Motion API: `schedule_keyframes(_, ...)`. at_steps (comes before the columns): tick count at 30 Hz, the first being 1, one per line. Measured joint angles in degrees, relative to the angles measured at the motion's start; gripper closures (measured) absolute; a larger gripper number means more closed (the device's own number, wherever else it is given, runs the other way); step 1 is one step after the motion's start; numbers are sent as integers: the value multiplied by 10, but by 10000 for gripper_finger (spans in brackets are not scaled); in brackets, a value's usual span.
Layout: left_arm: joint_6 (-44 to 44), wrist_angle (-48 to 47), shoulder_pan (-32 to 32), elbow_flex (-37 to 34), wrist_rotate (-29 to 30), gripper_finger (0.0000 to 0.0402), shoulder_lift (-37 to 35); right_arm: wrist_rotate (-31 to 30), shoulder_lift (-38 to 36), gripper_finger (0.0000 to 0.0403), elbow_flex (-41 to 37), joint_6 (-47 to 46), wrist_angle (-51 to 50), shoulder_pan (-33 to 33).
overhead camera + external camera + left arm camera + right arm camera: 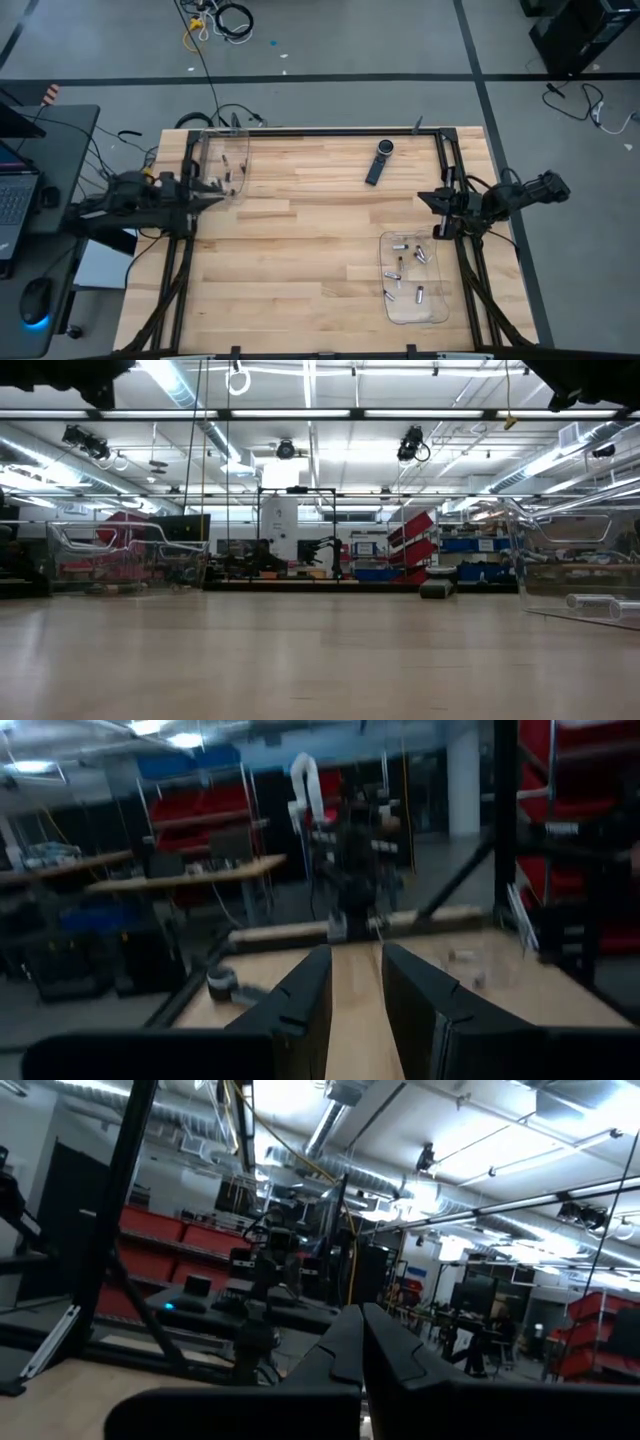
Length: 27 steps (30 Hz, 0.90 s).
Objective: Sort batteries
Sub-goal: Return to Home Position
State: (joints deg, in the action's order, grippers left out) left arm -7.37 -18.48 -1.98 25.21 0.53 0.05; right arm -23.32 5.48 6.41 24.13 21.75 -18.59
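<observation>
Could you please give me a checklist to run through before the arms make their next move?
1. Left gripper empty: ok, fingers apart, nothing between them.
2. Right gripper empty: ok, fingers shut together, nothing held.
3. Silver batteries inside the right bin: ok.
4. Left gripper clear of the left bin: cannot tell, it sits right at the bin's edge.
5. No loose battery on the bare table: ok, none seen from above.
6. Black device away from both arms: ok.
</observation>
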Motion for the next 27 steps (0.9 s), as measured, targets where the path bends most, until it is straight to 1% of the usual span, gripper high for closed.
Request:
schedule_keyframes(1, 2, -2, 0, -5, -1, 312, 3, 0, -7, 403, -5, -1, 0, 0)
schedule_keyframes(3, 4, 44, 0, -23, -2, 312, 15, 2, -24, 403, -18, -1, 1, 0)
schedule_keyframes(5, 3, 54, 1, -49, -10, 312, 12, 7, -38, 403, -30, -3, 0, 0)
schedule_keyframes(9, 3, 132, 1, -102, -23, 312, 6, 10, -53, 403, -56, -4, 11, 0)
schedule_keyframes(16, 33, 310, 1, -242, -53, 312, 6, 44, -51, 403, -61, -23, -17, 0)
schedule_keyframes(22, 13, 254, 1, -247, -53, 312, 9, 44, -51, 403, -61, -1, -44, 0)
schedule_keyframes(27, 2, 226, 1, -247, -47, 312, 9, -32, -51, 403, -61, -15, -99, 0)
